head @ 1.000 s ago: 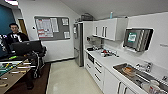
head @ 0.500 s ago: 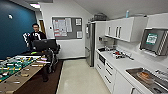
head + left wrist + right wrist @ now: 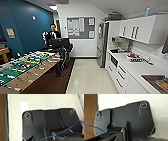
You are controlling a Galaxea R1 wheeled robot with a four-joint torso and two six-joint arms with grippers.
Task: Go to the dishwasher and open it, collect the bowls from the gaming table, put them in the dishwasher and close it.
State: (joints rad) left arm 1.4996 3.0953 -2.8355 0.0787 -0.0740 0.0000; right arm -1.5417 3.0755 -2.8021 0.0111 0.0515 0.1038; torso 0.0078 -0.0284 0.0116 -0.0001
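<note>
The gaming table is in view on the left; I cannot make out the bowls. A dark-fronted appliance [image 3: 113,61] is built into the white lower cabinets on the right, past the fridge; I cannot tell whether it is the dishwasher. In the left wrist view the arm's dark plate [image 3: 50,122] hangs above pale floor [image 3: 37,102]. In the right wrist view the same kind of plate [image 3: 127,117] hangs above pale floor with brown floor [image 3: 90,112] beside it.
A wooden table-football table [image 3: 25,67] with a green field fills the left foreground. Behind it a person [image 3: 53,33] stands at a control rig [image 3: 60,43]. A steel fridge [image 3: 102,43], white counter [image 3: 140,67] and sink [image 3: 156,82] line the right. Pale floor [image 3: 87,77] runs between.
The camera has turned left: fridge and cabinets slid toward the picture's right, and the table-football table now takes up more of the left.
</note>
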